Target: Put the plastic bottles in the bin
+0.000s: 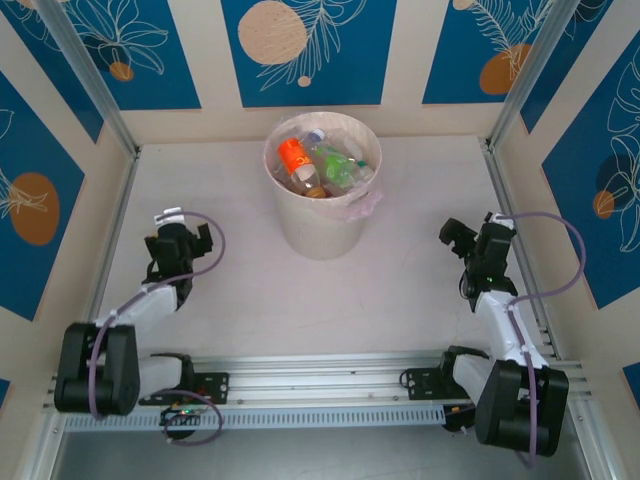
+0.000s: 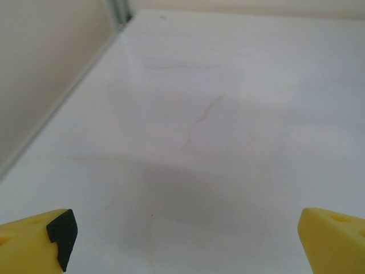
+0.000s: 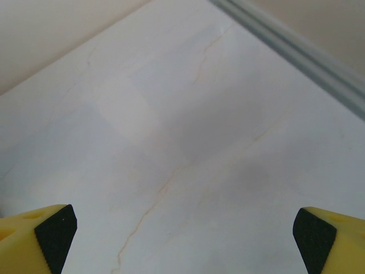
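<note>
Left hand [image 2: 182,240], right hand [image 3: 182,234] — both spread wide.

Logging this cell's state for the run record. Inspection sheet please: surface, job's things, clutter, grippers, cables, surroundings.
Surface: pale, faintly veined table.
Job's things: plastic bottles piled inside the bin, which stands upright at far centre with its liner over the rim.
Clutter: nothing seen.
Grippers: left gripper and right gripper both open, holding nothing, over bare table.
Cables: purple cables looped at each wrist.
Surroundings: blue leaf-print panels, metal frame posts, mounting rail at the near edge.
</note>
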Robot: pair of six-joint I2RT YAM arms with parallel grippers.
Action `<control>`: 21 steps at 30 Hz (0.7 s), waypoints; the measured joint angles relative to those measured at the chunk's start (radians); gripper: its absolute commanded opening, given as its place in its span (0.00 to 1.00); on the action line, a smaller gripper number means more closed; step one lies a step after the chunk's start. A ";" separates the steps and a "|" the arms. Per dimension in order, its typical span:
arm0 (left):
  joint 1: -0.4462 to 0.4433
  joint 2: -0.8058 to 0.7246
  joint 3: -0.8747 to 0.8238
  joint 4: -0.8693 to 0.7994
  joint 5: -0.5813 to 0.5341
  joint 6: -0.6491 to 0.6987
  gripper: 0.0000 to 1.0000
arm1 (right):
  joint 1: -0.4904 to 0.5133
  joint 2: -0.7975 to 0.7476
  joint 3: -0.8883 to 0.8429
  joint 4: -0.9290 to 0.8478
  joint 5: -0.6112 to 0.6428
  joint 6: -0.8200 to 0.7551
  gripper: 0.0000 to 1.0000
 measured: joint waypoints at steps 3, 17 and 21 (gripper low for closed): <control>0.001 0.087 0.010 0.046 0.079 0.039 1.00 | 0.000 0.019 -0.031 0.080 -0.044 -0.019 0.99; -0.040 0.289 -0.087 0.411 0.103 0.106 1.00 | 0.072 0.257 -0.065 0.331 -0.085 -0.097 1.00; -0.042 0.289 -0.087 0.428 0.074 0.106 1.00 | 0.173 0.360 -0.064 0.438 -0.016 -0.133 1.00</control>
